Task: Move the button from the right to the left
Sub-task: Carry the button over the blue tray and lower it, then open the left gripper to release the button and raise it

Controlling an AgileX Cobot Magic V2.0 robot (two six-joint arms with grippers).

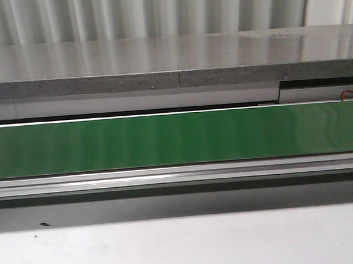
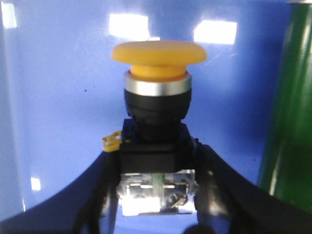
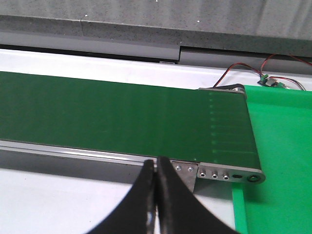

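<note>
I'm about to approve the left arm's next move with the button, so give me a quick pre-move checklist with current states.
1. Button sits between the left gripper fingers: ok.
2. Button upright in the grip, yellow head away from the fingers: ok.
3. Grip firm enough to carry it: cannot tell.
4. Blue surface behind the button free of other things: ok, as far as the left wrist view shows.
5. Right gripper shut and empty, beside the green belt: ok.
6. Belt bare in the front view: ok.

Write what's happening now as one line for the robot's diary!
left gripper: shut on button, over blue surface | right gripper: shut, empty, near green belt | front view: belt bare
</note>
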